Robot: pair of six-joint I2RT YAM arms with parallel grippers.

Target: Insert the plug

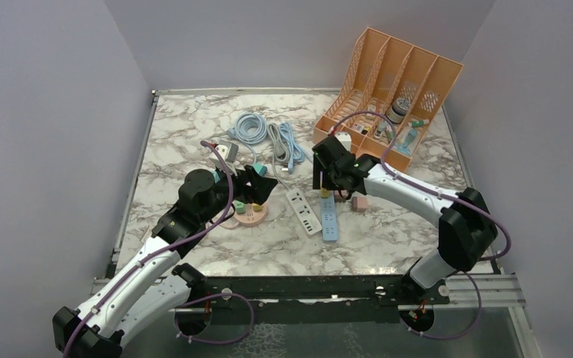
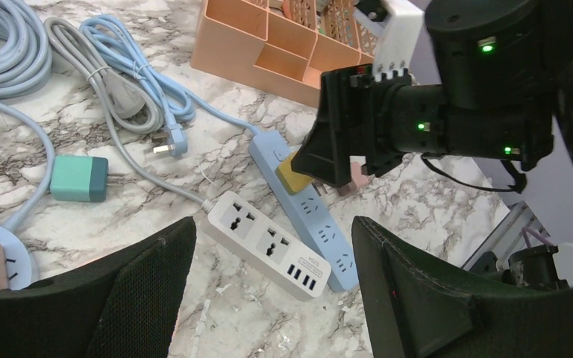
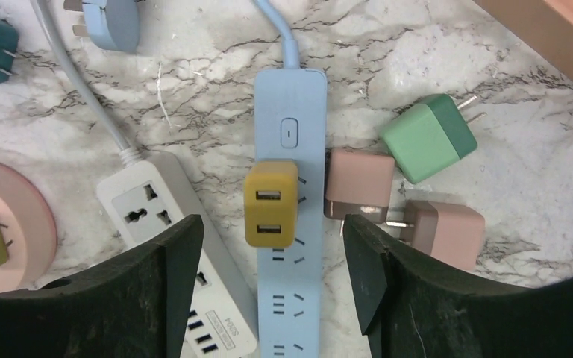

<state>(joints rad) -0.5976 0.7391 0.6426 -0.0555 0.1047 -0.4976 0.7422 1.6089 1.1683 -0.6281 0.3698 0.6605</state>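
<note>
— What's in your container?
— The orange file organizer (image 1: 388, 97) at the back right holds a dark jar (image 1: 398, 110) in one slot. I can't make out the small bits in the others.
— And your arms?
— Your right gripper (image 3: 272, 231) hangs over the blue power strip (image 3: 291, 298), jaws spread either side of the yellow plug (image 3: 271, 203). The plug stands on the strip's sockets just below the switch, and neither finger touches it. Your left gripper (image 2: 272, 227) is held high, facing toward the white power strip (image 2: 239, 220), jaws apart, nothing between them.
— The surface?
— A marble-patterned table (image 1: 194, 142) with grey walls around it. Two pink adapters (image 3: 358, 184) and a green adapter (image 3: 427, 138) lie beside the blue strip.
</note>
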